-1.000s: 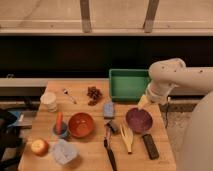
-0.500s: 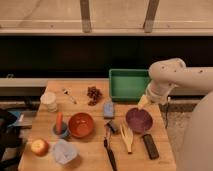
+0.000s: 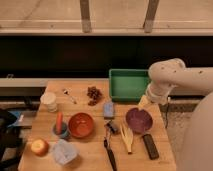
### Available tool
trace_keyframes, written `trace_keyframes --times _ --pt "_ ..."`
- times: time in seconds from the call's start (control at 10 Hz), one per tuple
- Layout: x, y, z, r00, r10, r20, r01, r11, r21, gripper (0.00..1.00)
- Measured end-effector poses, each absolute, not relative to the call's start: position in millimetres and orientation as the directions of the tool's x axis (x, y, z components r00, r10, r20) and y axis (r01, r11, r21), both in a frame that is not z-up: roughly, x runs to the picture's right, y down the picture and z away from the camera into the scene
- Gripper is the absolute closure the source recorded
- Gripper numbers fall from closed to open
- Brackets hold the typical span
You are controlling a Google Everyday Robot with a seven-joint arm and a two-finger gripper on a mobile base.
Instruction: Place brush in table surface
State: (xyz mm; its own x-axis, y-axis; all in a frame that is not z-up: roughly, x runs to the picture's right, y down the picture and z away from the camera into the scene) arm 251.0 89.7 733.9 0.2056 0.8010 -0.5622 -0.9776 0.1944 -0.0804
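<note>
1. Brush [image 3: 108, 149] lies flat on the table surface [image 3: 87, 156], a big light tan plank top. It is just right of the orange bowl [image 3: 81, 125], towards the near edge.
2. The white robot arm [image 3: 172, 75] comes in well to the right of the orange bowl, over the far right part of the top.
3. The green tray [image 3: 131, 73] stands behind and to the right of the orange bowl.
4. The purple bowl [image 3: 138, 120] sits right of the orange bowl, with the brush and a pale wooden fork [image 3: 127, 137] between them.
5. The gripper [image 3: 144, 102] hangs at the arm's end, right of the orange bowl and just past the purple bowl's far rim. It is well apart from the brush. From here I cannot tell whether it is open or closed.
6. Up close the brush is a slim, long black stick. Its small greyish head is at the end nearest the orange bowl's rim, and its handle points at the near edge.
</note>
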Motion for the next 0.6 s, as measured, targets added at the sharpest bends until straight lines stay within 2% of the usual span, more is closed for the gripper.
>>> trace_keyframes --times 0.3,0.6 --pt "214 111 741 0.298 0.772 -0.562 -0.954 0.264 -0.143 0.24" --pt "175 132 732 0.371 0.746 -0.553 -0.928 0.318 -0.194 0.24"
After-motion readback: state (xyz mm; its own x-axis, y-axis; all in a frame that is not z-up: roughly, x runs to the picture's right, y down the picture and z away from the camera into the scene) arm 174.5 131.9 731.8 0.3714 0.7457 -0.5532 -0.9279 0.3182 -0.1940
